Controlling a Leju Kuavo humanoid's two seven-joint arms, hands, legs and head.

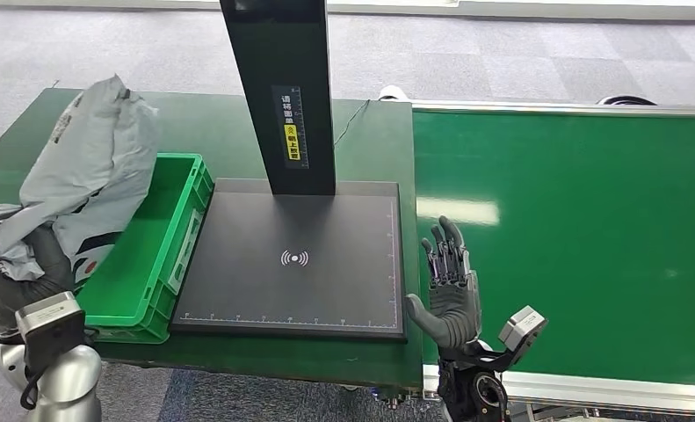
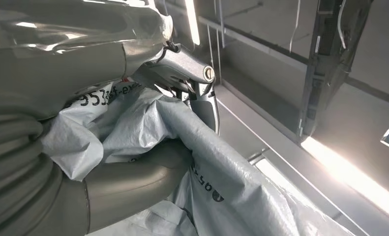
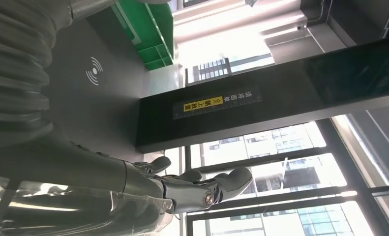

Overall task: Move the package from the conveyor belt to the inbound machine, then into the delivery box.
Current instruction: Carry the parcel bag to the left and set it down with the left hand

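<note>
A crumpled grey plastic package (image 1: 84, 176) is held up over the left end of the green delivery box (image 1: 163, 246). My left hand (image 1: 36, 264) grips its lower part; in the left wrist view the thumb and fingers (image 2: 133, 182) are wrapped around the package (image 2: 222, 182). The inbound machine's black scanning plate (image 1: 295, 259) lies bare beside the box, under its dark post (image 1: 282, 88). My right hand (image 1: 449, 286) stands open, fingers pointing up, at the plate's right edge near the conveyor belt (image 1: 581, 229). The right wrist view shows those fingers (image 3: 202, 184) spread, holding nothing.
The green table (image 1: 238, 123) carries the box and machine. The belt's metal rim (image 1: 590, 387) runs along its near side by my right wrist. Grey carpet floor lies beyond.
</note>
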